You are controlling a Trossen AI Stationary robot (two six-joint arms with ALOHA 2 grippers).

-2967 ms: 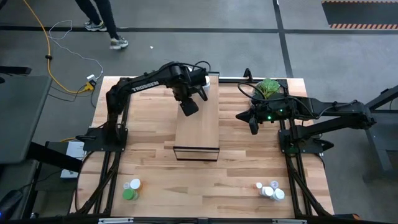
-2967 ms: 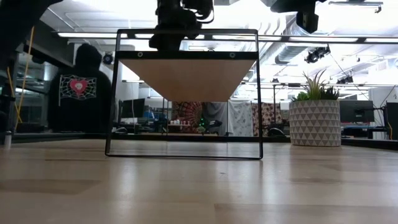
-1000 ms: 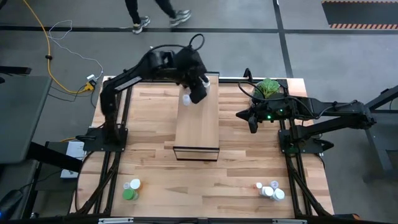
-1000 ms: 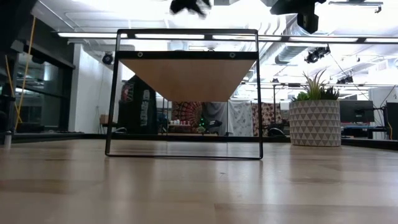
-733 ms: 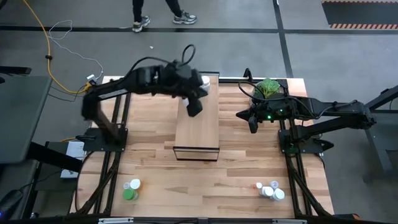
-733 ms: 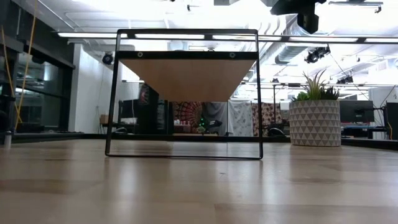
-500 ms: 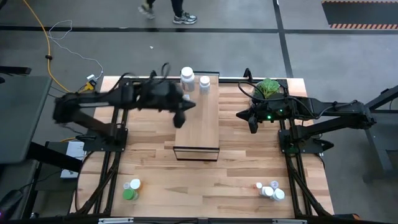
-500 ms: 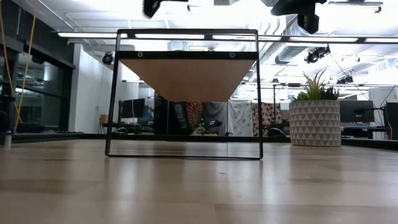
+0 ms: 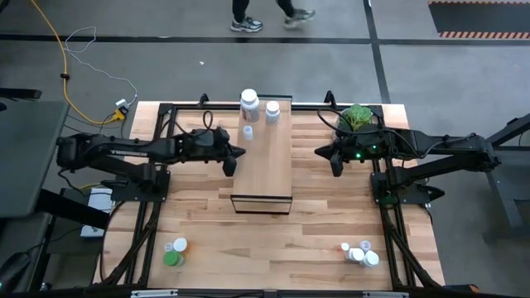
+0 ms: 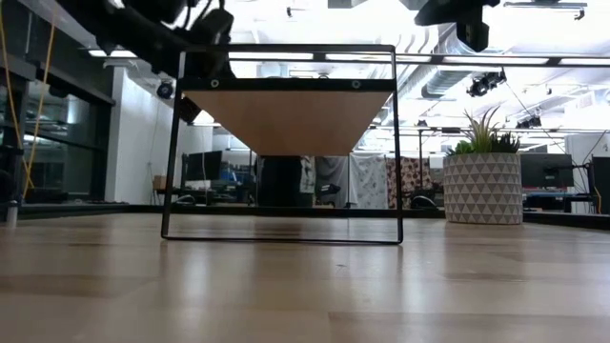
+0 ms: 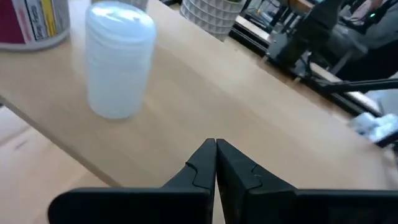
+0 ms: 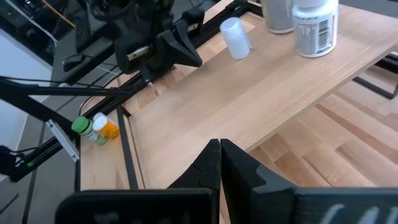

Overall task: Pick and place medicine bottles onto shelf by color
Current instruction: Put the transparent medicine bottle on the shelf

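Nearest the camera, along the bottom of the high view, the bottles still to be sorted sat in two little groups on the table: a green bottle with a white-capped one touching it at lower left, and a white cluster at lower right.

Up in the middle of the frame stood the shelf, its pale top bare over the near half. Just off its left edge hung the left gripper, fingers pressed together on nothing — its wrist view showed the tips meeting. Mirroring it, right of the shelf, the right gripper waited with its fingers likewise together and empty, a potted plant just behind it.

At the far end of the shelf, toward the top of the frame, three white bottles stood upright: a small frosted bottle, a large bottle behind it, and a medium bottle to the right.

They looked to me like light, rigid plastic — smooth and round, so apt to slip or topple. I would grip one across the body below the cap, squarely.
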